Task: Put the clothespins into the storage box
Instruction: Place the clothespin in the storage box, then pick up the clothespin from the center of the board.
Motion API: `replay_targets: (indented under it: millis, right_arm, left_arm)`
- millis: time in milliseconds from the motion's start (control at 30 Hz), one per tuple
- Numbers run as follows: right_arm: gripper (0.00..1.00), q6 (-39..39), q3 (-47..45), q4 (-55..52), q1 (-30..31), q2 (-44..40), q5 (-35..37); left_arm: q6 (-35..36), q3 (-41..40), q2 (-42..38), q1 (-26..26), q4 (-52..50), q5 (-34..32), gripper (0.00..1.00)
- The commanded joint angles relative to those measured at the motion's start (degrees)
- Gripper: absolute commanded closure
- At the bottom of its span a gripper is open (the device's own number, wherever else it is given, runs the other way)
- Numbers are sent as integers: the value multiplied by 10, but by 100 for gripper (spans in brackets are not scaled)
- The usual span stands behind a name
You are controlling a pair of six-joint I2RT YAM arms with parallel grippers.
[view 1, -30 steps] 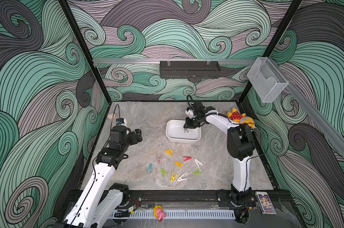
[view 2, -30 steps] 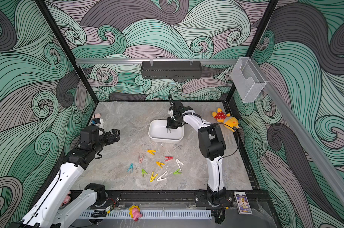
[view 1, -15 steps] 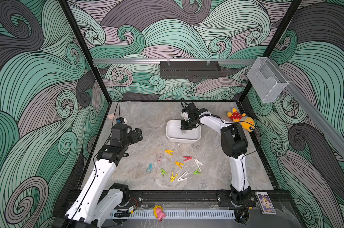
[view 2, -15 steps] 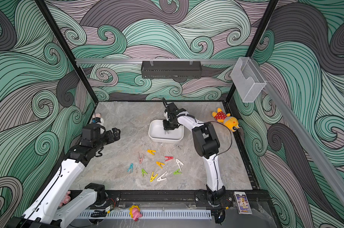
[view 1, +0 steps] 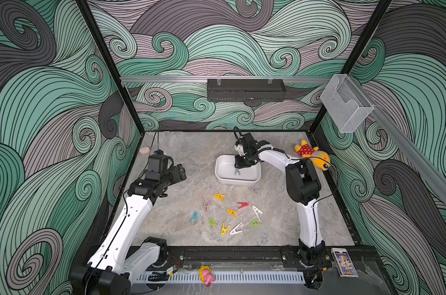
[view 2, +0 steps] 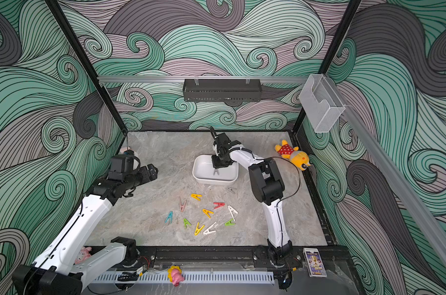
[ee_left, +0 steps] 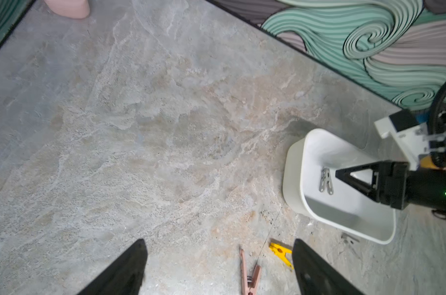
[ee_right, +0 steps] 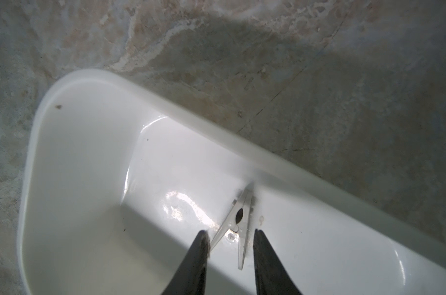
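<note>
The right gripper (ee_right: pixel 230 232) hangs inside the box (view 1: pixel 223 176) at the far middle of the table (view 1: pixel 181 229). Its jaws are slightly apart and clamp nothing. A grey peg (ee_right: pixel 238 217) lies on the box floor between its tips. The left gripper (ee_left: pixel 218 245) hovers at the left, wide open and empty. The other pegs (view 1: pixel 231 212) lie scattered just near of the box.

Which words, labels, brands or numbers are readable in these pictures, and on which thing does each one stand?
None can be read.
The card box bears coloured print, but it is too small and blurred to read in both top views.
</note>
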Motion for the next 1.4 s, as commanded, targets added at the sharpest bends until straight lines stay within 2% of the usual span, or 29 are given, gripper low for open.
replay_targets:
  millis: [0, 200, 333, 467, 667, 933, 1367]
  right_arm:
    - [66, -16, 9, -4, 7, -85, 19]
    - [59, -21, -66, 27, 21, -206, 52]
    - [52, -2, -174, 78, 36, -310, 73]
    - [50, 8, -283, 105, 48, -401, 78]
    - [50, 8, -364, 89, 49, -477, 97]
    - [49, 54, -388, 143, 49, -477, 69]
    - [48, 55, -382, 157, 50, -463, 55]
  left_arm:
    - [-4, 24, 35, -4, -55, 72, 12]
    - [-3, 37, 106, -21, -65, 114, 17]
    - [7, 77, 164, -49, -126, 122, 22]
    - [-3, 51, 183, -108, -116, 109, 28]
    - [-63, -13, 214, -202, -53, 87, 33]
    - [-88, -10, 304, -270, -29, 52, 31]
    - [-82, 15, 369, -278, -17, 12, 37]
